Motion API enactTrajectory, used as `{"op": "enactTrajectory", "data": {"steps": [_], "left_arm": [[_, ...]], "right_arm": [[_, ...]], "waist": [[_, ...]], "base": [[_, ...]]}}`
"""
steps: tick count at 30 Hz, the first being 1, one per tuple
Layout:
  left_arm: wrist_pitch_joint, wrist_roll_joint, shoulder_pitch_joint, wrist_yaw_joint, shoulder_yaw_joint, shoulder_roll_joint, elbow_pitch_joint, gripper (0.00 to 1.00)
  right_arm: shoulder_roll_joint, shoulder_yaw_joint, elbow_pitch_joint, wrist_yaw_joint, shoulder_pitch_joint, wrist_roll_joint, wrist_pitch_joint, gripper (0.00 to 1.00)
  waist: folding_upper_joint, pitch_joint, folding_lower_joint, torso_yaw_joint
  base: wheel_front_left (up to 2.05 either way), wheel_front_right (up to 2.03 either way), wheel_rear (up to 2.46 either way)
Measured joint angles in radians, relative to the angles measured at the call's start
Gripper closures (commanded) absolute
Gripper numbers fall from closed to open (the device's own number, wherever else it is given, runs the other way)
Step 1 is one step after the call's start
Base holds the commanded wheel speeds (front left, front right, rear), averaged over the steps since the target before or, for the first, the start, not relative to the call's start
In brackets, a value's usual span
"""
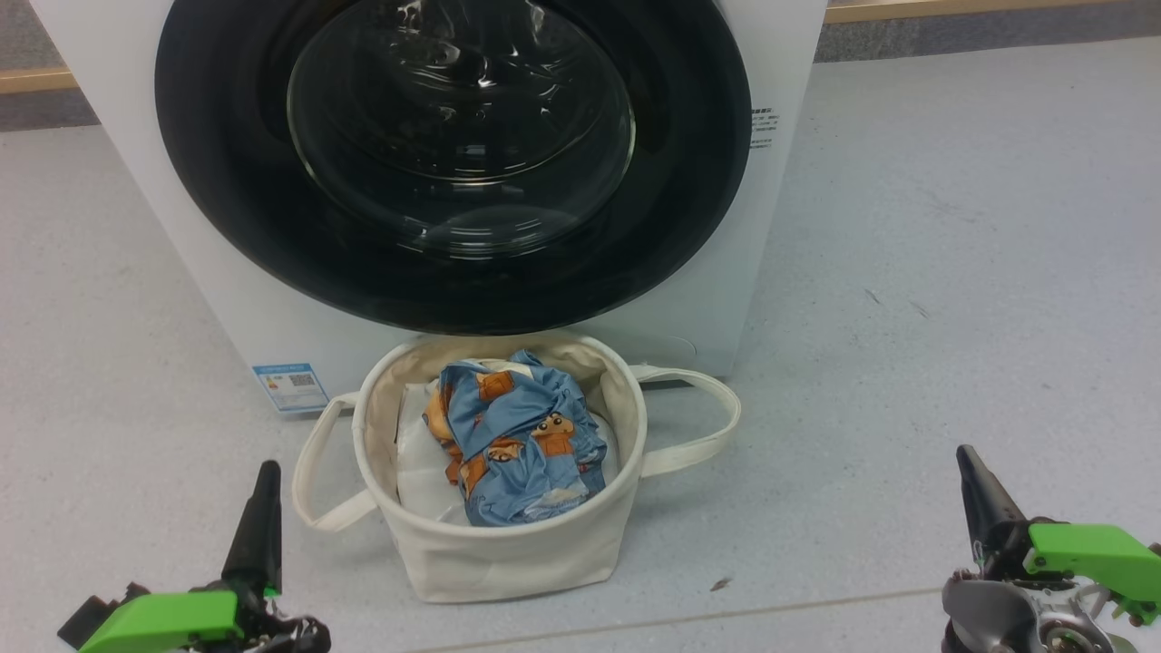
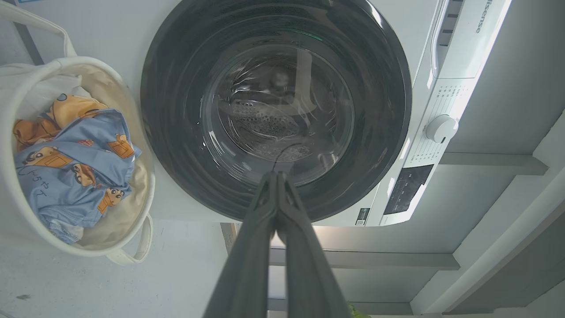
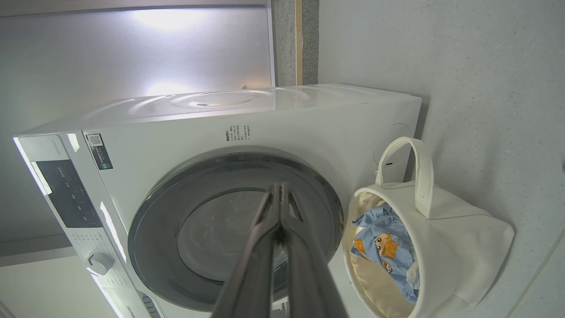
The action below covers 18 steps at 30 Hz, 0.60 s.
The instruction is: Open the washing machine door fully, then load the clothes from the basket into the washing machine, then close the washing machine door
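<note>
The left gripper (image 1: 263, 499) is closed on nothing; the bear-print garment (image 1: 517, 435) lies bunched in the canvas basket (image 1: 508, 562), just before the unopened washing machine door (image 1: 227, 181); that glossy, rigid door is judged slippery, best hooked at its rim edge; the right gripper (image 1: 980, 494) is likewise closed, empty.

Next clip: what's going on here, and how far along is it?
Nothing is being handled yet. The round black-rimmed glass door of the white front-loading washing machine is shut. In front of it on the floor stands the small cream canvas basket, with the light blue bear-print garment lying inside on a white cloth. The robot's left claw and right claw hang low on either side of the basket, both shut, empty and touching nothing.
</note>
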Motion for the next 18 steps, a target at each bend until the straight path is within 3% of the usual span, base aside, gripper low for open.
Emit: {"op": "enactTrajectory", "data": {"steps": [5, 6, 18], "left_arm": [[0.0, 0.0, 0.0, 0.0, 0.0, 0.0, 0.0, 1.0], [0.0, 0.0, 0.0, 0.001, -0.001, 0.0, 0.008, 0.0], [-0.001, 0.0, 0.03, 0.011, -0.003, -0.009, 0.081, 0.0]], "right_arm": [[0.0, 0.0, 0.0, 0.0, 0.0, 0.0, 0.0, 1.0], [0.001, 0.002, 0.009, 0.0, 0.0, 0.0, 0.0, 0.0], [0.023, 0.013, 0.075, 0.0, 0.031, 0.0, -0.007, 0.0]], "waist": [[0.0, 0.0, 0.0, 0.0], [0.0, 0.0, 0.0, 0.0], [0.0, -0.001, 0.0007, 0.005]], "base": [[0.0, 0.0, 0.0], [0.0, 0.0, 0.0], [0.0, 0.0, 0.0]]}}
